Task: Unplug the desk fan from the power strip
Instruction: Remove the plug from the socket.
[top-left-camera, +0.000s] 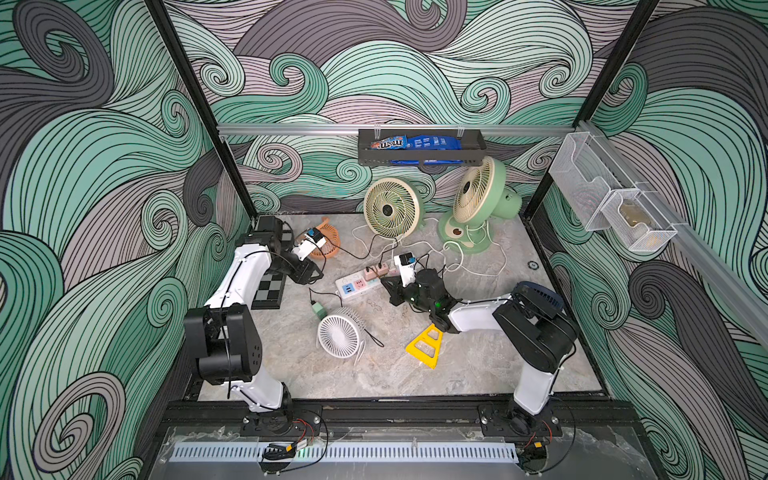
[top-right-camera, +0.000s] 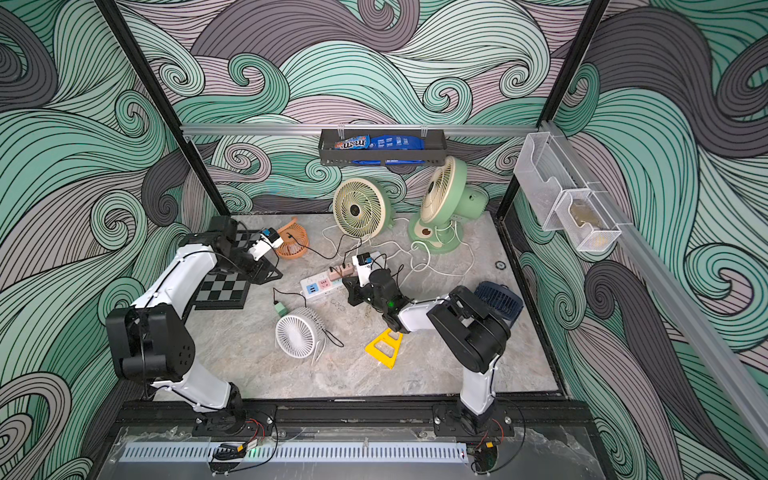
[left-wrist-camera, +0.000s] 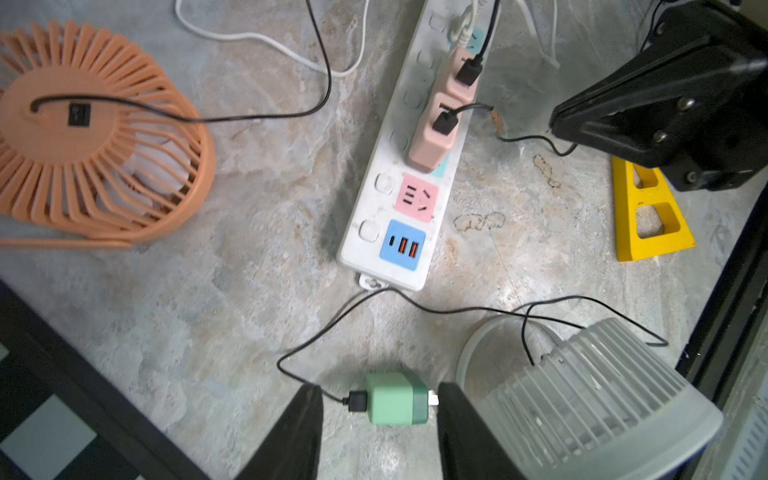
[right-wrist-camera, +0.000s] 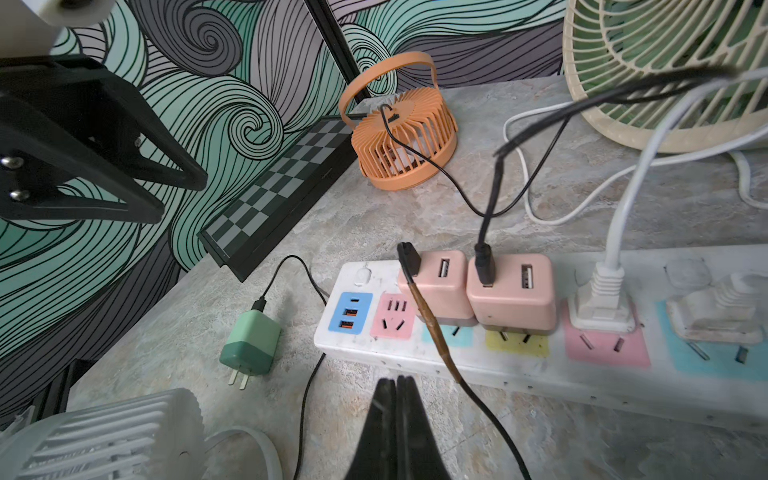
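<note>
Two pink adapters (right-wrist-camera: 513, 291) sit plugged into the power strip (left-wrist-camera: 390, 276), each carrying a black lead, and two white plugs (right-wrist-camera: 600, 307) fill sockets further from its blue USB end; the strip itself lies flat near the middle of the table (top-left-camera: 478, 374); the green adapter (right-wrist-camera: 251, 345), whose thin black cable (left-wrist-camera: 457, 309) runs past the strip's blue end to the white desk fan (top-left-camera: 338, 336), lies loose just off that end with its prongs bare, so we judge this fan already unplugged; the left gripper (left-wrist-camera: 380, 388) hangs above the adapter with jaws apart, grasping nothing; the right gripper (right-wrist-camera: 397, 382) is clenched on nothing, its tip just beside the strip's long side wall and next to the brown-patched lead (right-wrist-camera: 432, 328) dropping from the pink adapter nearer the blue end; we see two risks; if the right gripper swings away carelessly it could hook that lead and pull a pink adapter out, or skid the strip; if the left gripper descends, a finger could snag the thin cable and drag the fan toward the strip.
</note>
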